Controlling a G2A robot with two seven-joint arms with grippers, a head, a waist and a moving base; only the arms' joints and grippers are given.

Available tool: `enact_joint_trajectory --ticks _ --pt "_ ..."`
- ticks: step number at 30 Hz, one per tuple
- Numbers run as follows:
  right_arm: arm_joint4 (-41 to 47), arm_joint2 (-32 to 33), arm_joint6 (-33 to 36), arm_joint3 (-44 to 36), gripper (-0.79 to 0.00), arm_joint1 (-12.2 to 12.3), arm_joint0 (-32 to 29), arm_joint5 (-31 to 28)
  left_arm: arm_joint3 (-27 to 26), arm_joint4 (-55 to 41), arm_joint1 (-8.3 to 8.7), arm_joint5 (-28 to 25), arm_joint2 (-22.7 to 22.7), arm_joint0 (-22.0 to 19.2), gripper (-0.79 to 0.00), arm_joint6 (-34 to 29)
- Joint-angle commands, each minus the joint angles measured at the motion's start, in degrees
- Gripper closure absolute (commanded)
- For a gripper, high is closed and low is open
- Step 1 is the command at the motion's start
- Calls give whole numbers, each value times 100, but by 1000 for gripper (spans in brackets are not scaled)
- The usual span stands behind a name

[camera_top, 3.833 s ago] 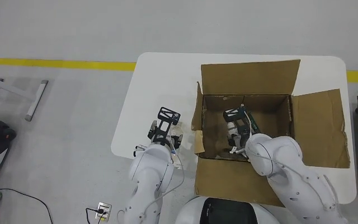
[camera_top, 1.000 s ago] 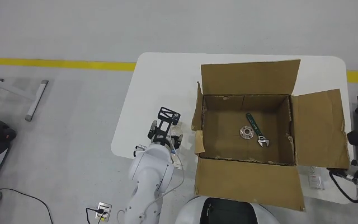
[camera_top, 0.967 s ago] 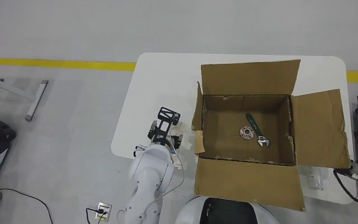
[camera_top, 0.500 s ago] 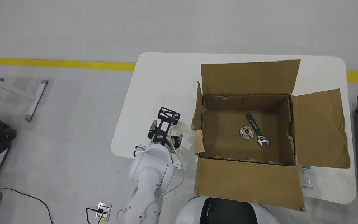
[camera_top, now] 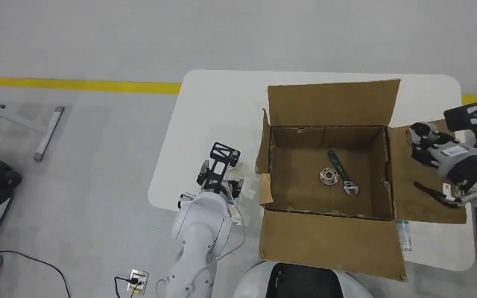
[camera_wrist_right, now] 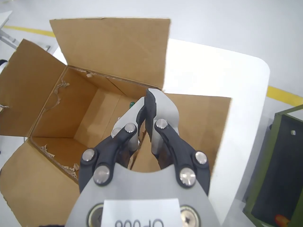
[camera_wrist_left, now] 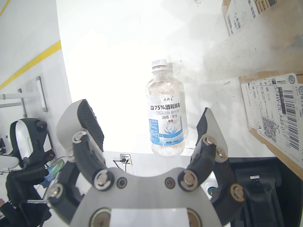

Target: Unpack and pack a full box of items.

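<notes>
The open cardboard box stands on the right half of the white table. On its floor lie a green-handled wrench and a round metal flange. My right arm hangs over the box's right flap. Its gripper is shut with nothing in it, and the wrench's green tip shows just past it. My left gripper is open near the table's front left edge. A clear labelled bottle lies on the table just beyond its fingers, untouched.
A second small clear bottle lies on the table by the box's front right corner. The box's flaps are all folded outward. A dark green bin stands off the table's right side. Bare tabletop lies left of the box.
My right arm, inside the box 3.8 s ago, left the picture to the right and has come back above the right flap. The small bottle by the front right corner shifted slightly toward the box.
</notes>
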Motion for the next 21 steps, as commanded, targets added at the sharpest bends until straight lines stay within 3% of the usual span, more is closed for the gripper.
enact_joint_trajectory --ticks 1,9,11,18,21 --pt "-383 -569 259 0 0 16 191 173 0 0 0 0 0 0 -785 0" --pt "-2669 -2671 2234 36 0 18 885 1104 0 0 0 0 0 0 -785 0" --pt "-3140 -3087 2700 413 0 -6 1170 1203 0 0 0 0 0 0 -785 0" --pt "-3576 -3857 2700 1676 -9 -125 1886 1553 0 0 0 0 0 0 -785 0" --pt "-3629 -3948 2700 1995 -99 -154 2064 1595 0 0 0 0 0 0 -785 0"
